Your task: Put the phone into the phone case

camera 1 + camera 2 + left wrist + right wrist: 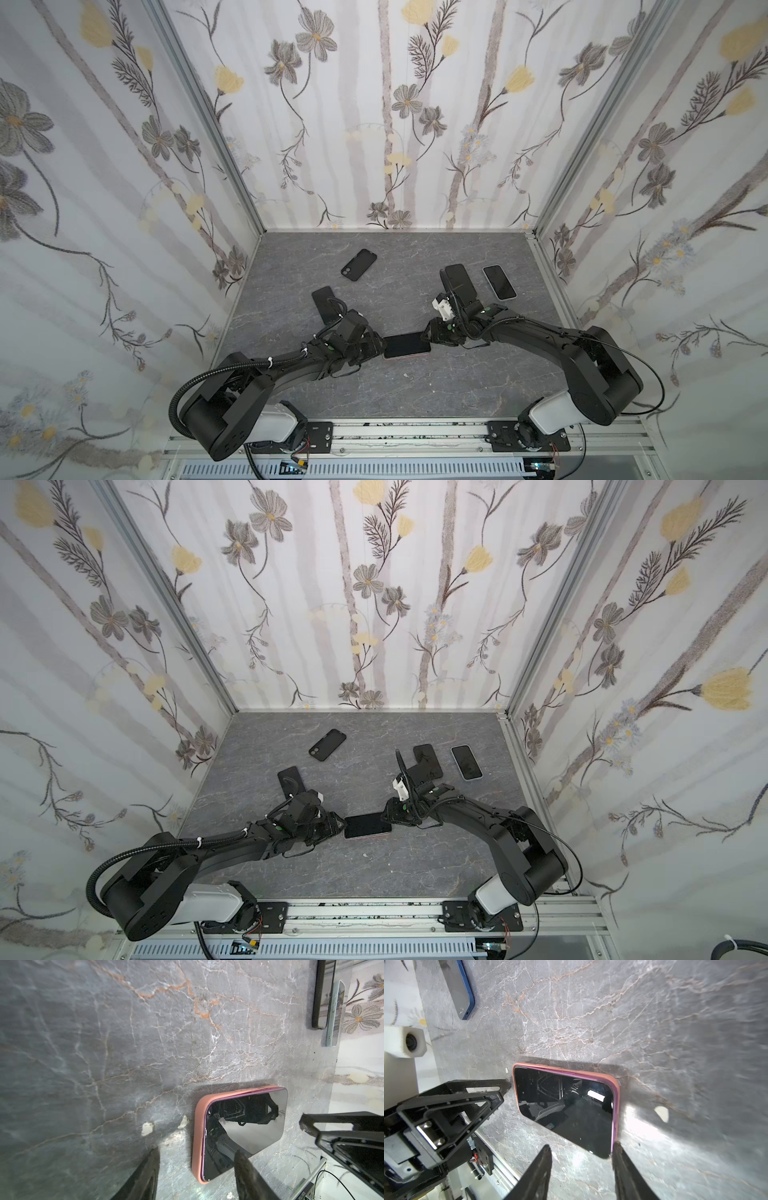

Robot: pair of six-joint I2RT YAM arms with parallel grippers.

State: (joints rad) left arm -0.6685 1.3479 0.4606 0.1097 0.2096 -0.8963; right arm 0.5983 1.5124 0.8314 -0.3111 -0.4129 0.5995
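Note:
The phone (406,345) (367,825) lies screen up in a salmon-pink phone case (199,1126) (615,1093) at the middle of the table. Its purple side shows above the case rim along one long edge. My left gripper (380,347) (197,1153) is at the phone's left end and stands open. One finger (245,1174) is over the screen and the other is off the case. My right gripper (428,332) (581,1145) is at the right end, open, with one fingertip (615,1145) against the phone's corner.
A black case (358,264) lies at the back. A dark phone (325,303) lies partly under my left arm. Behind my right wrist lie a black phone (459,280) and a white-edged phone (499,281). Floral walls close three sides.

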